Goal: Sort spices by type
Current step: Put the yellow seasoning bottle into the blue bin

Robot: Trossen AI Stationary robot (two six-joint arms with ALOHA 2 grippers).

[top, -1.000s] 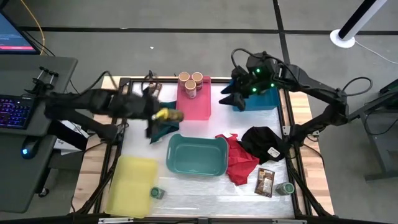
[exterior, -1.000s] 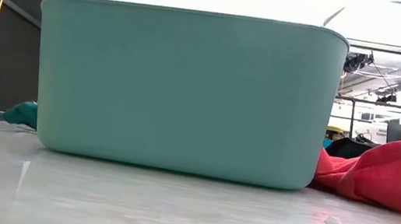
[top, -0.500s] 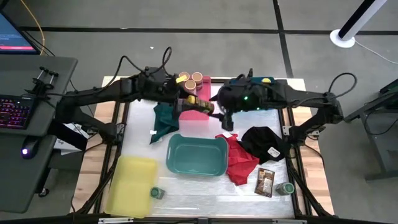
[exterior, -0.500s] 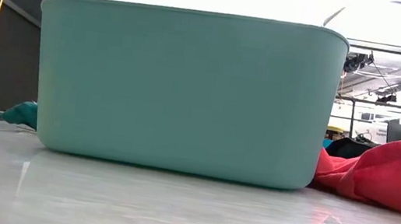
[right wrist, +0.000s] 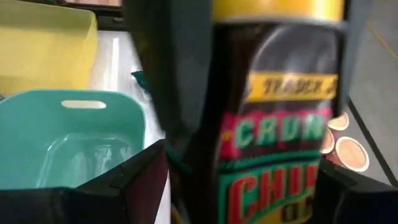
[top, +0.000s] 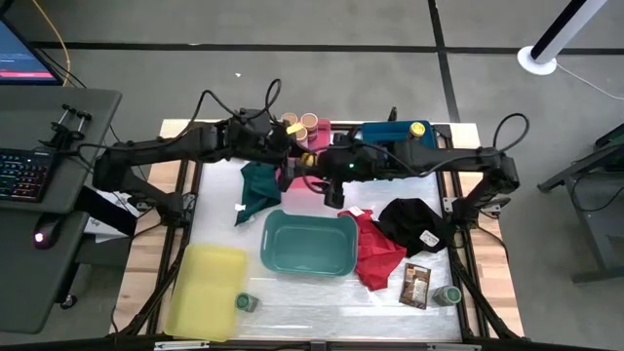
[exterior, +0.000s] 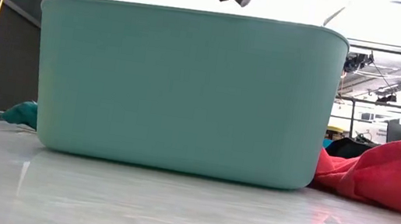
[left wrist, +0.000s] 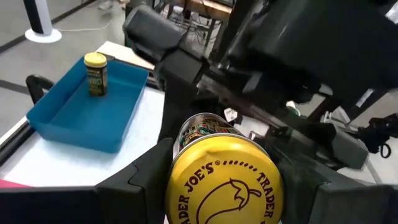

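Both hands meet in mid-air over the far middle of the desk [top: 292, 317], just beyond the teal bin [top: 308, 244]. The left hand [top: 291, 164] is clamped on the yellow-lidded spice jar [left wrist: 221, 177]; the right hand [top: 317, 174] has its fingers spread on either side of that jar, grip unclear.

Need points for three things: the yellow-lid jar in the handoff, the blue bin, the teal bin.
Yellow-lid jar [left wrist: 222, 183]: left wrist view, on the printed lid top.
Blue bin [left wrist: 93, 121]: left wrist view, on the bare inside floor.
Teal bin [top: 274, 255]: high view, on the left rim.
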